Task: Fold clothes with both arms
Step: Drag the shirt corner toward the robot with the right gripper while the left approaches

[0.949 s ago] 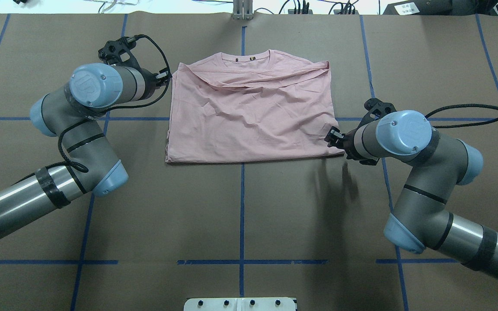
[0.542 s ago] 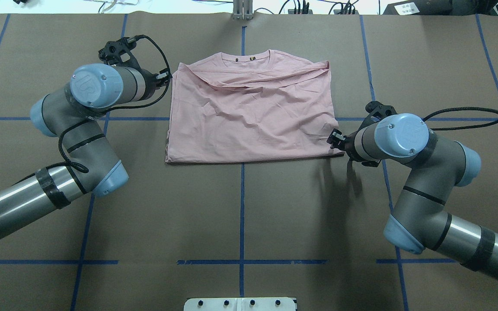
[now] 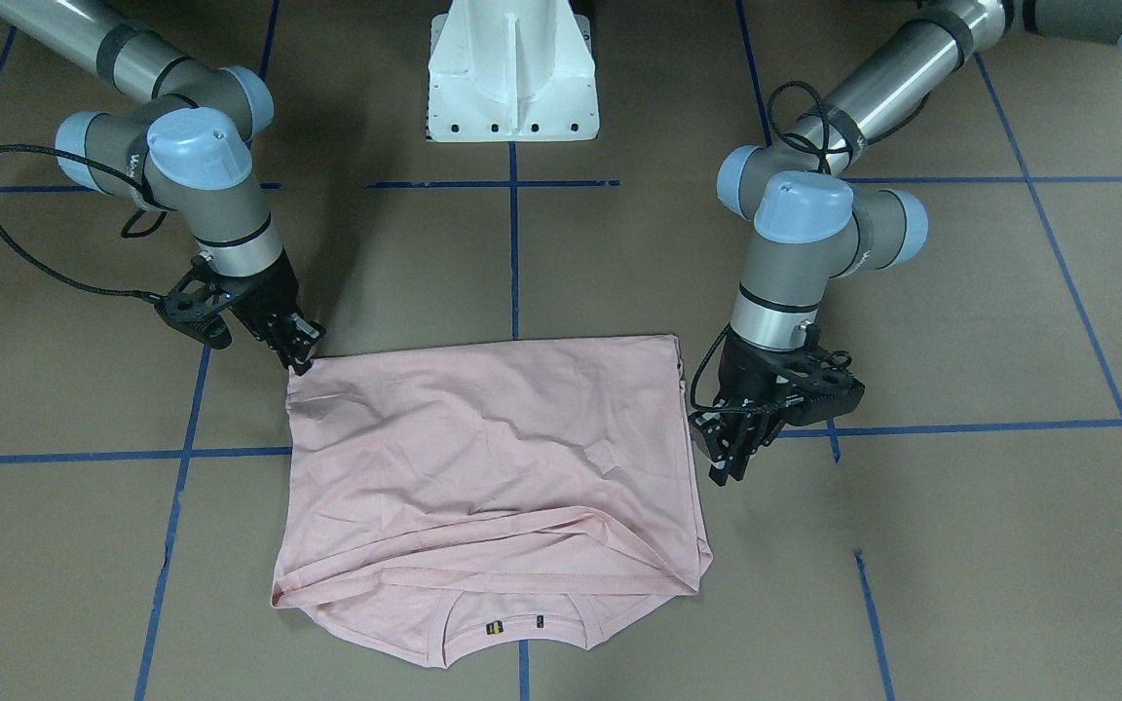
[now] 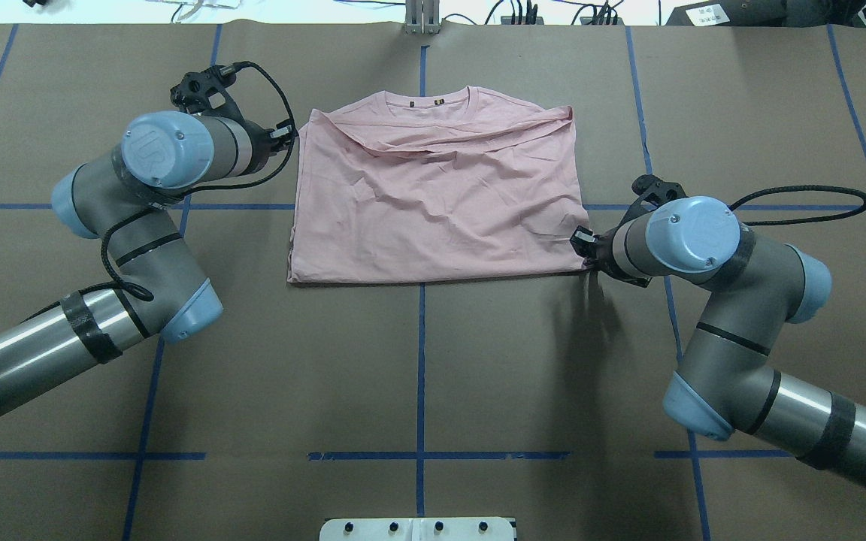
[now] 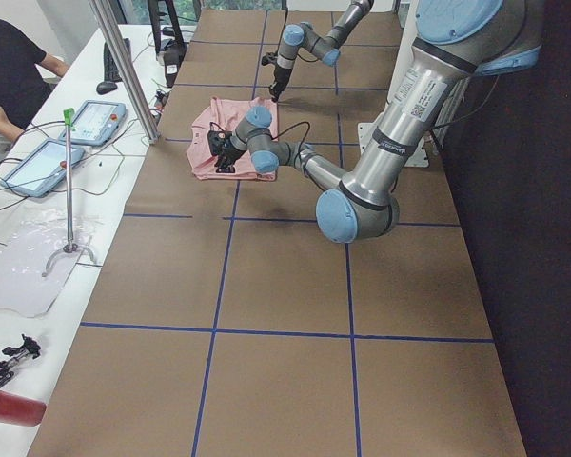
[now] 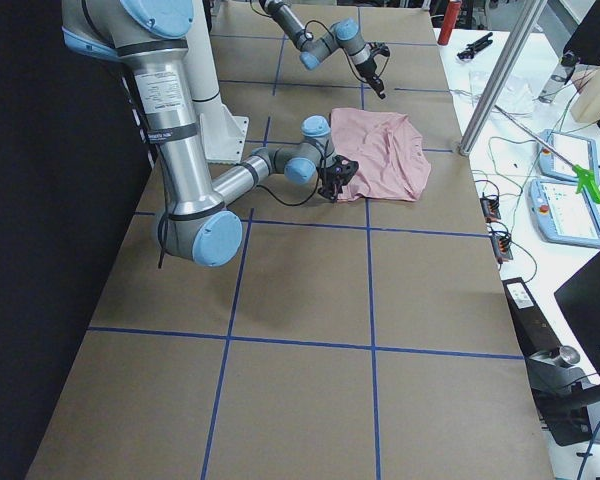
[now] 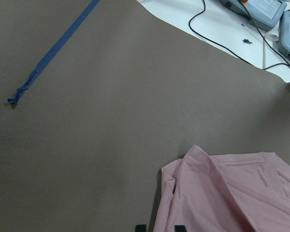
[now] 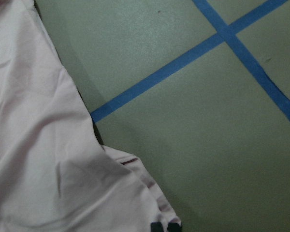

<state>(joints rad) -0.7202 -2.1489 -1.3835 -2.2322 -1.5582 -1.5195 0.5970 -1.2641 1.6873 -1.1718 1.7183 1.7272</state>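
The pink T-shirt (image 4: 433, 203) lies flat at centre of the worktop (image 4: 433, 361), w/ sleeves folded in & collar (image 4: 427, 98) on the side far from the robot. The right claw (image 3: 300, 352) is down at the shirt's near corner, tips closing on the hem, i.e. not yet clenched on the cloth. The left claw (image 3: 729, 465) stands just beside the opposite side edge, fingers apart, i.e. released. In its wrist view the edge runs btw. the tips.
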